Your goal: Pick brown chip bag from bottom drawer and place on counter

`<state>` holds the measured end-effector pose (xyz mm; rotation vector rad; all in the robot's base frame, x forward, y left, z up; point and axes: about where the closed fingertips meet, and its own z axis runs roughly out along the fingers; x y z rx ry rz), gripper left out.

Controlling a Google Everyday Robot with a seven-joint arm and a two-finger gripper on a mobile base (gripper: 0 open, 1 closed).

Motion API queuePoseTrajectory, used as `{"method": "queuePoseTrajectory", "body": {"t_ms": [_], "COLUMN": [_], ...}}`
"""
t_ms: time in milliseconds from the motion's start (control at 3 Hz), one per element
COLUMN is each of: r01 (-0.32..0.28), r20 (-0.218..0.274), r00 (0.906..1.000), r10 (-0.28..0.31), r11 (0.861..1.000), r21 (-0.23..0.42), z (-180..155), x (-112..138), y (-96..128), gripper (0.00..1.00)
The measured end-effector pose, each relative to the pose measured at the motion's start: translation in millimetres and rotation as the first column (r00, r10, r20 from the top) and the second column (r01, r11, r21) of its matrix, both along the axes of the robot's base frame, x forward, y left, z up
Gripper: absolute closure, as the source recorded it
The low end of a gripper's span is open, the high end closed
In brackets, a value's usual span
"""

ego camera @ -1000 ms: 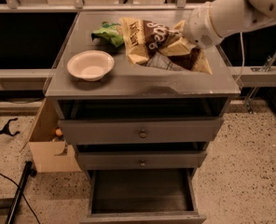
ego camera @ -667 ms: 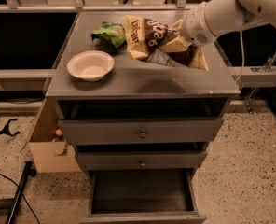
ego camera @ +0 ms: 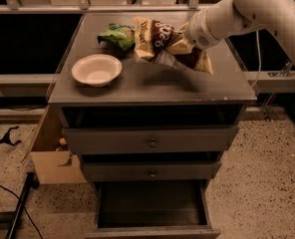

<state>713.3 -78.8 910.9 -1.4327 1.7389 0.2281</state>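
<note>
**A:** Where is the gripper (ego camera: pixel 188 43) working?

**B:** It's hovering over the counter (ego camera: pixel 152 86), right rear, buried in the brown chip bag (ego camera: pixel 156 36). Clamped, not loose.

**A:** Which step?

**B:** Placing, I'd judge. The bag is sitting tilted above the counter, out of the bottom drawer (ego camera: pixel 152 231). Next comes lowering it and releasing it beside the white bowl (ego camera: pixel 96 69).

- brown chip bag (ego camera: pixel 160 38): crinkly film, glossy, heavily creased
- green snack bag (ego camera: pixel 118 35): same crinkly sheen
- counter (ego camera: pixel 152 86): smooth grey, slight gloss
- bowl (ego camera: pixel 96 69): smooth, matt cream
- bottom drawer (ego camera: pixel 152 232): plain matt grey front
- gripper (ego camera: pixel 189 40): at the bag, counter's back right; arm shell smooth white, plastic-looking
</note>
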Motion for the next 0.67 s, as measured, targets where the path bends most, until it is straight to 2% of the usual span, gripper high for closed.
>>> {"method": "queuePoseTrajectory", "body": {"t_ms": [333, 667], "r01": [0.054, 0.123], "r20": [-0.029, -0.089], "r00": [0.9982, 0.9891], "r10": [-0.053, -0.118], "r11": [0.998, 0.990], "r21": [0.024, 0.062], "z": [-12.9, -27.2], "x": [17.9, 30.8], "y": [4.4, 3.9], "gripper": [1.00, 1.00]}}
